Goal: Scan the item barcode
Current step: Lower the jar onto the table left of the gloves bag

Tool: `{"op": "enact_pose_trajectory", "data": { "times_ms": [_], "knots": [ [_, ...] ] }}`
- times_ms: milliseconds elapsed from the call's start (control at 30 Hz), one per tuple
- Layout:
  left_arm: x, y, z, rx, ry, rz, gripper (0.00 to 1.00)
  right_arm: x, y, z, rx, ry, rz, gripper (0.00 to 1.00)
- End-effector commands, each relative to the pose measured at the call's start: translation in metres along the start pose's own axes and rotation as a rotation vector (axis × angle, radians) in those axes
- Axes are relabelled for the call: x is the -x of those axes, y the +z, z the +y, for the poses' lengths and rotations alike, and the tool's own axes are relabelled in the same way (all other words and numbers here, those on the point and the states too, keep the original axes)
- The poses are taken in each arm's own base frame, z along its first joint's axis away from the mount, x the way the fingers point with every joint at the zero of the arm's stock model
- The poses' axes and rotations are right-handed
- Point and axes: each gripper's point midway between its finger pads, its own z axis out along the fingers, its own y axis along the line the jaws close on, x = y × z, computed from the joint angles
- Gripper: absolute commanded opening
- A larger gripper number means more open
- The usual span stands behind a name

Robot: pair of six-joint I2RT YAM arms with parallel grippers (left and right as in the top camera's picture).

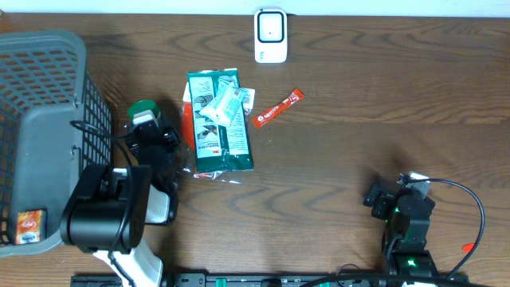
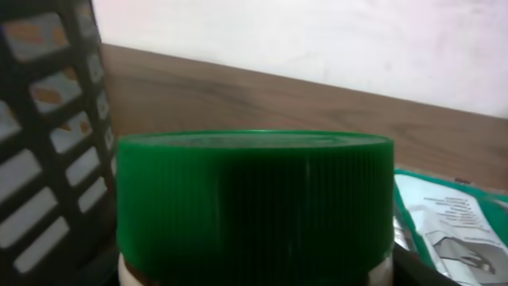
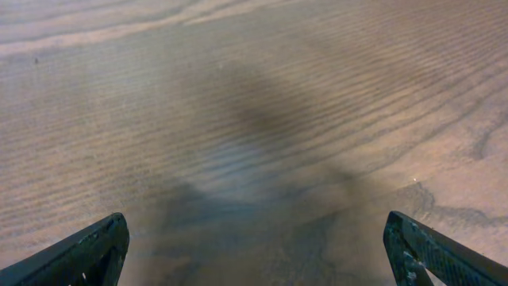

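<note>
A jar with a ribbed green lid [image 2: 254, 202] fills the left wrist view, very close to the camera. From overhead the same green-lidded jar [image 1: 143, 110] sits at the tip of my left gripper [image 1: 148, 129], which is shut on it just right of the basket. The gripper's own fingers are mostly hidden behind the lid in the wrist view. No barcode shows on the jar. A white scanner [image 1: 270, 35] stands at the table's back edge. My right gripper [image 1: 379, 199] is at the front right, open [image 3: 254, 246] over bare wood with nothing between its fingers.
A grey mesh basket [image 1: 48, 88] takes up the left side, with an orange packet [image 1: 29, 226] in it. A green and white packet [image 1: 219, 119] lies beside the jar. A red sachet [image 1: 279, 108] lies to its right.
</note>
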Motion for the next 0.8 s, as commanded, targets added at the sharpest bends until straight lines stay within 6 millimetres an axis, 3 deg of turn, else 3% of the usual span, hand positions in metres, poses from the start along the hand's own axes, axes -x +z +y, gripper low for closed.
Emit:
{"op": "enact_pose_trajectory", "data": {
  "times_ms": [0, 367, 767],
  "knots": [
    [0.004, 0.010, -0.001, 0.007, -0.010, -0.023, 0.15, -0.005, 0.001, -0.006, -0.035, -0.023, 0.019, 0.99],
    [-0.040, 0.031, -0.005, 0.014, 0.018, 0.061, 0.15, -0.010, 0.003, -0.010, -0.062, -0.030, 0.040, 0.99],
    [-0.057, 0.032, -0.004, 0.018, 0.036, 0.114, 0.17, -0.008, 0.003, -0.010, -0.064, -0.028, 0.031, 0.99]
  ]
}}
